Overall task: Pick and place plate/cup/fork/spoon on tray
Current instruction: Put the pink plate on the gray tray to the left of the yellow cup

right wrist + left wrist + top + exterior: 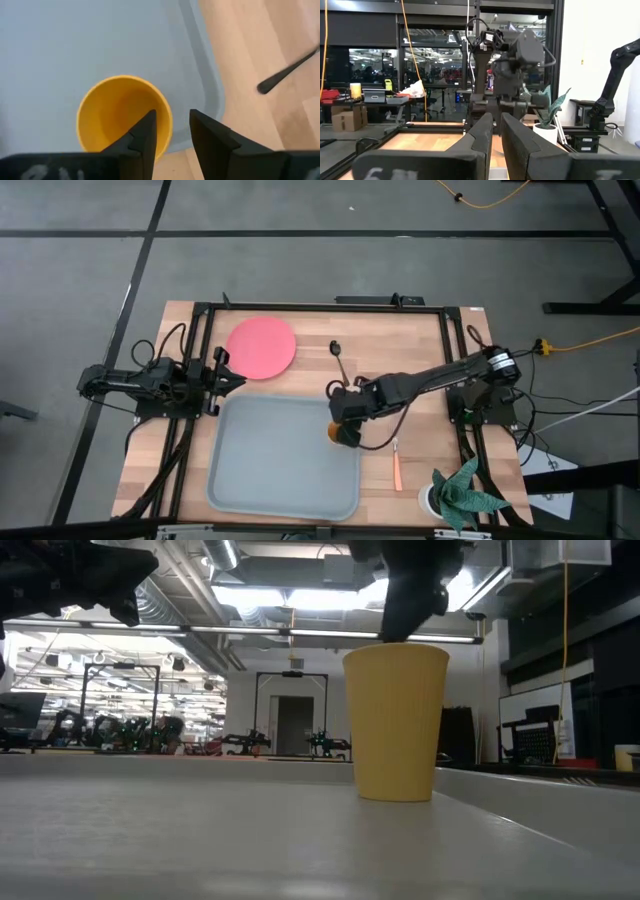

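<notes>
The orange-yellow cup [120, 115] stands upright on its base on the grey tray [285, 455], just inside the tray's right rim; it also shows in the low view [395, 720]. My right gripper [172, 125] is open just above the cup's rim, one finger over the cup's inside and one outside, with no touch that I can see. The coral-pink plate [260, 347] lies on the table beyond the tray. The dark spoon [340, 358] lies to the right of the plate. The orange-handled fork [396, 465] lies to the right of the tray. My left gripper [222, 373] waits shut at the table's left.
A white pot with a green plant [455, 495] stands at the table's near right corner, near the fork. A black frame [320, 305] runs around the wooden table top. Most of the tray's floor to the left of the cup is bare.
</notes>
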Controlling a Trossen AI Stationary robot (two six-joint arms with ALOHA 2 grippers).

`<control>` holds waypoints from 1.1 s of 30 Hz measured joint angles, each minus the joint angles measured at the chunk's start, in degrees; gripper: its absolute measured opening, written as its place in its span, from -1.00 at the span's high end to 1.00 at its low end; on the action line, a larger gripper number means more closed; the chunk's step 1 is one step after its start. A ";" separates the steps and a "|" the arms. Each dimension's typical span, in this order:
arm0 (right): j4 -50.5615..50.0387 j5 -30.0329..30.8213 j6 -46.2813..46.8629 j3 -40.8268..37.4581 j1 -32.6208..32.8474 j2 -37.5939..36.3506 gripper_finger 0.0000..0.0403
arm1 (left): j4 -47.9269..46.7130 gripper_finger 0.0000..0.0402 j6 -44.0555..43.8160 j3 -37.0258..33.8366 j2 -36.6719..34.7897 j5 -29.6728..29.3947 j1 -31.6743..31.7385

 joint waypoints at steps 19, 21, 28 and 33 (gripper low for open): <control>3.82 10.24 -6.12 0.00 -2.25 -4.82 0.40 | 0.07 0.84 -2.71 0.00 -0.01 0.00 0.00; -1.32 14.29 -4.16 0.02 -2.72 -7.40 0.40 | 0.04 0.84 -2.76 0.00 0.00 0.00 -0.02; -20.61 28.31 6.84 -0.03 -1.21 -14.47 0.40 | -0.13 0.84 -2.76 0.00 0.02 0.00 0.00; -26.56 36.05 16.19 -5.86 0.16 -19.27 0.40 | -0.23 0.84 -3.56 -0.01 -0.01 0.02 -0.02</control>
